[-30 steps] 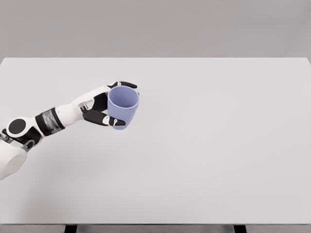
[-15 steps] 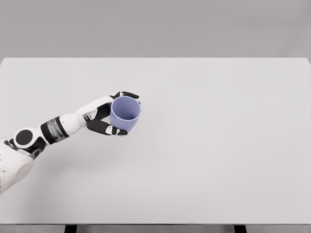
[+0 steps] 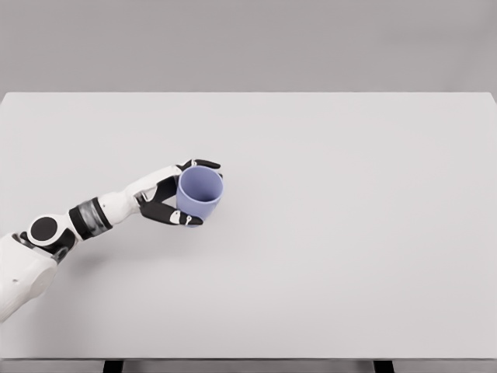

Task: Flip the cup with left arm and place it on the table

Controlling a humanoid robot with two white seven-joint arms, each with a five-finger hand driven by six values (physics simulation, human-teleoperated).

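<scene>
Cup held mouth-up, low over the table, left of centre

The blue cup (image 3: 199,194) is gripped by the left hand (image 3: 172,200), fingers wrapped round its wall; if released before the base is seated, it could be tipped or rolled; the white table (image 3: 349,233) is smooth; a grey wall (image 3: 248,43) is seen behind.

The left arm enters from the lower left, its white upper segment at the picture's edge, and reaches up and to the right across the frame. A black round joint sits at the elbow, followed by a grey banded section at the forearm and a white wrist. The left hand (image 3: 165,200) is curled, its black fingers (image 3: 203,164) wrapped in a grasp, the thumb below and the others above.
</scene>
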